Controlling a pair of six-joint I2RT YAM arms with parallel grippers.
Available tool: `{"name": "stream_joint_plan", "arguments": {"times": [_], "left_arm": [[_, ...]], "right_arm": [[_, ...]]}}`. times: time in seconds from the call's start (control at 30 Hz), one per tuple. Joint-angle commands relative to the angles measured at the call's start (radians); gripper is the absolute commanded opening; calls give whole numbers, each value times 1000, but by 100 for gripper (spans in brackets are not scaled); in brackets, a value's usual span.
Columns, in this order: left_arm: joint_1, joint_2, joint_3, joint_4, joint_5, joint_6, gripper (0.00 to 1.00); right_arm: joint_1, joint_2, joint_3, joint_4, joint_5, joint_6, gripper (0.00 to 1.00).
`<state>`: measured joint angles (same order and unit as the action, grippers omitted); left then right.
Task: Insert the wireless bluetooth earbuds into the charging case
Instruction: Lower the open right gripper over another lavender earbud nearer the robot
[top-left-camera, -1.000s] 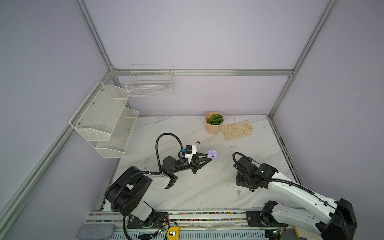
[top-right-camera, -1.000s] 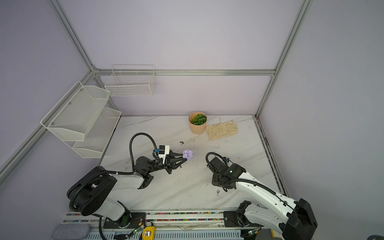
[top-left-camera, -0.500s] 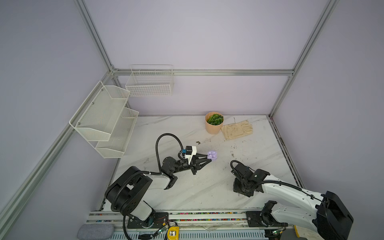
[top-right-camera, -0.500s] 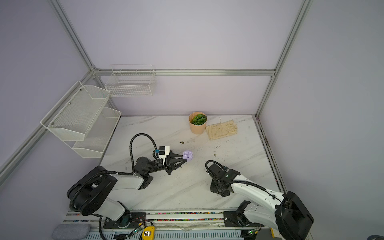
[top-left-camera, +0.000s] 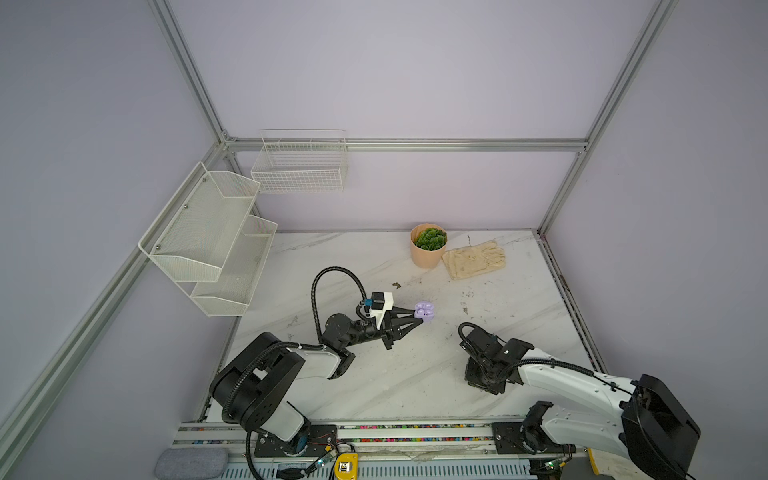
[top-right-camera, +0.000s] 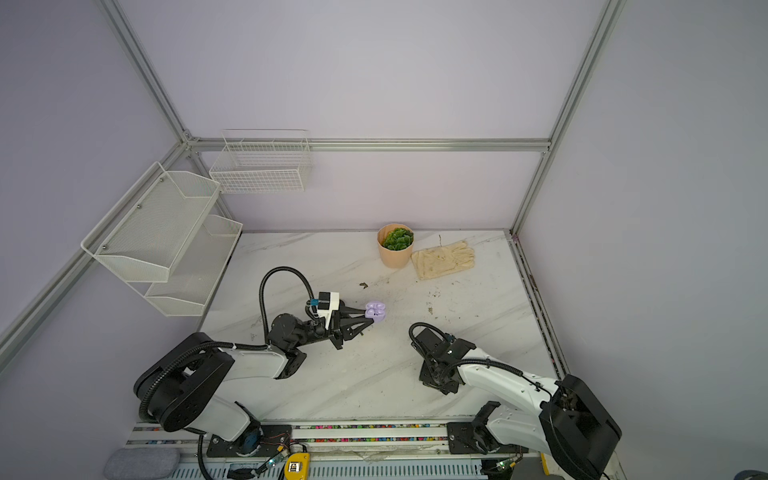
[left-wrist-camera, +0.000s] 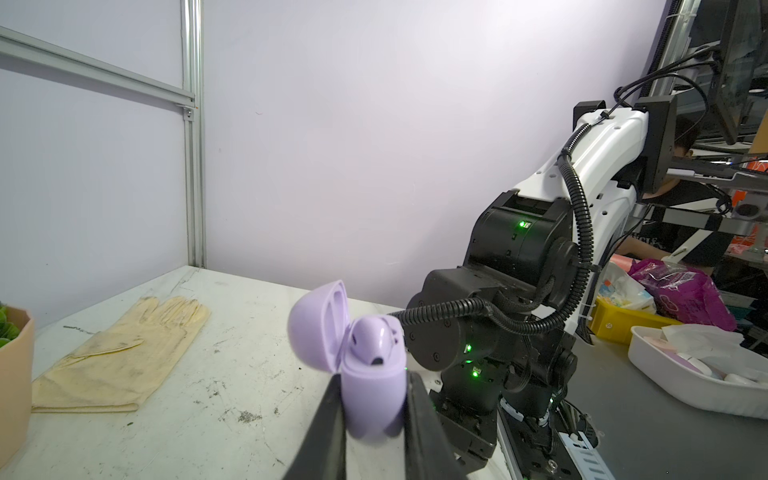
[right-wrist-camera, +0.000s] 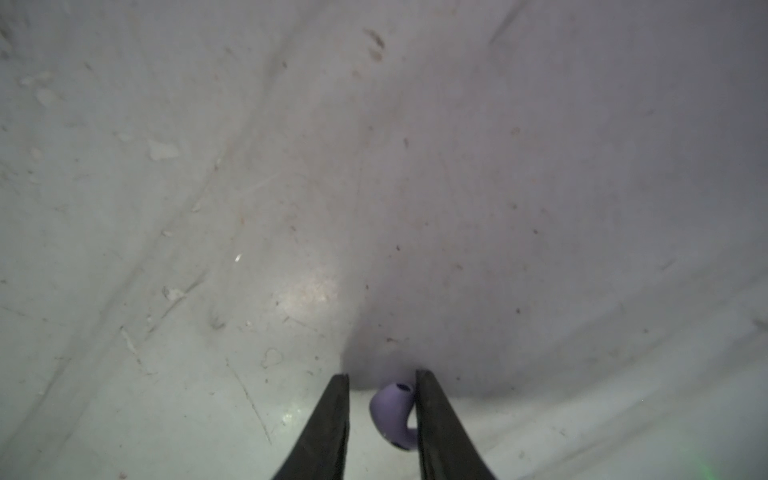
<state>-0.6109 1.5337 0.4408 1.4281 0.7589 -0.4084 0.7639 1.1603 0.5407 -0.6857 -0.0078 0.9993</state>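
Straddling a lilac earbud (right-wrist-camera: 392, 415) lying on the tabletop (right-wrist-camera: 249, 208), the right fingers (right-wrist-camera: 328, 424) stand slightly spread, one touching it. Farther back, the left fingers (left-wrist-camera: 326, 436) pinch the open lilac case (left-wrist-camera: 374, 399), a second earbud (left-wrist-camera: 372, 340) seated inside; beyond lie a glove (top-left-camera: 473, 259) and plant pot (top-left-camera: 426, 255).

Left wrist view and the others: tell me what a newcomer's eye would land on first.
The open lilac clamshell charging case stands out, pinched in the left tool at mid-table with one lilac earbud seated inside. The right tool straddles a second, loose lilac earbud on the white marble table, one finger touching it. Near the far edge sit a peach pot of green leaves and a cream fabric glove.
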Motion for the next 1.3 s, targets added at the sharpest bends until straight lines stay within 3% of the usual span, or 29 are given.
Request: {"name": "stream_joint_plan", "arguments": {"times": [0.0, 0.13, 0.37, 0.63, 0.9, 1.27], "left_arm": [[0, -9, -31, 75, 3, 11, 0], [0, -8, -29, 74, 3, 11, 0], [0, -12, -30, 74, 4, 9, 0], [-1, -20, -34, 74, 5, 8, 0], [-1, -17, -30, 74, 7, 3, 0], [0, -23, -33, 74, 8, 4, 0]], "right_arm": [[1, -26, -7, -27, -2, 50, 29], [4, -35, -11, -38, -18, 61, 28], [15, -41, -13, -34, -52, 62, 38], [48, -29, -7, -15, -56, 97, 37], [51, -52, 71, -129, 30, 96, 36], [51, 47, 59, -60, 100, 92, 41]]}}
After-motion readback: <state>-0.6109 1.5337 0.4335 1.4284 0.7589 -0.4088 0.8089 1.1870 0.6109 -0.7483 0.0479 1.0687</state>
